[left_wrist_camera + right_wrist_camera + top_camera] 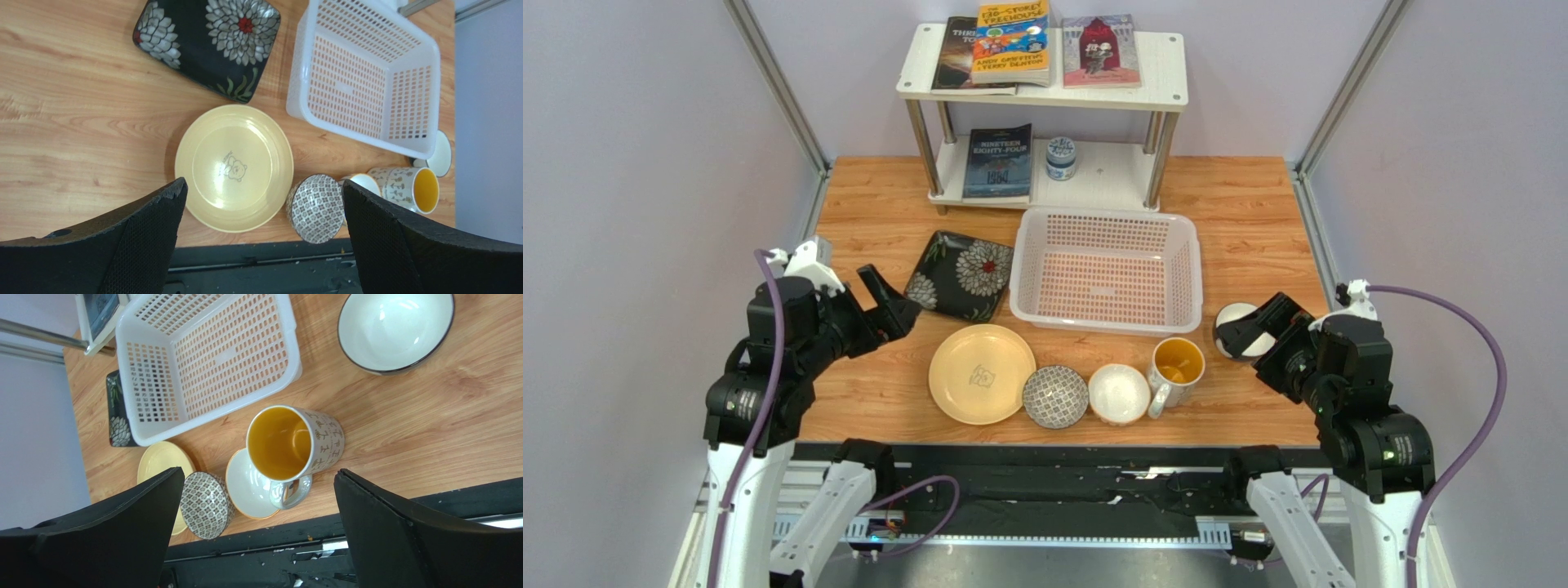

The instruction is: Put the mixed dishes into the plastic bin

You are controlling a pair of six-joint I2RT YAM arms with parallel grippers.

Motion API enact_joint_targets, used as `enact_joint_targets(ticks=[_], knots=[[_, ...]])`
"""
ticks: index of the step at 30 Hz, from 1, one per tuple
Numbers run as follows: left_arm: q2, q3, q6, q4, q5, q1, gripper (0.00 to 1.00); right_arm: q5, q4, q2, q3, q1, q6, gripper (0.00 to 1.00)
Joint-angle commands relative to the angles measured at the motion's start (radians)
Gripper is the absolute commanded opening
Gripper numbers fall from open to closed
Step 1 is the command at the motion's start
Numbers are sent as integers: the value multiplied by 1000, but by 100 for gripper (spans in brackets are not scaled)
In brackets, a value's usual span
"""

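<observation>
The white perforated plastic bin (pixel 1107 221) stands empty at mid-table. Left of it lies the black square floral plate (pixel 960 273). In a row near the front edge sit the round yellow plate (pixel 982 373), the grey-patterned bowl (pixel 1055 397), the white bowl (pixel 1119 393) and the yellow-inside mug (pixel 1177 364). The dark-rimmed bowl (pixel 1232 326) sits right of the bin, partly hidden by my right gripper (pixel 1265 328), which is open and empty above it. My left gripper (pixel 889 304) is open and empty, just left of the floral plate.
A white two-tier shelf (pixel 1161 92) with books stands at the back, and a small blue-and-white jar (pixel 1060 157) sits on its lower tier. Grey walls close in both sides. A black rail (pixel 1051 472) runs along the table's near edge.
</observation>
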Motion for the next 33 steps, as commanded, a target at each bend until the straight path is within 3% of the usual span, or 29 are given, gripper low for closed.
enact_joint_targets(ticks=[1,8,9,12,19,23,27,33], knots=[[-20,-24,-24,169,16,0,99,-114,43,0,5,1,35,100],[107,-40,8,160,-73,23,99,-174,70,59,26,1,44,100],[132,-50,15,169,-50,52,99,-189,63,93,51,1,54,100],[237,-120,-27,302,218,224,99,-236,47,127,123,11,104,100],[542,-48,-13,303,305,419,99,-286,90,133,108,16,107,100],[621,-88,-54,371,372,445,97,-288,153,199,73,65,101,100],[667,-197,-123,528,444,445,96,-113,201,320,117,205,72,100],[759,-232,-148,571,449,443,95,-85,343,403,79,330,135,100]])
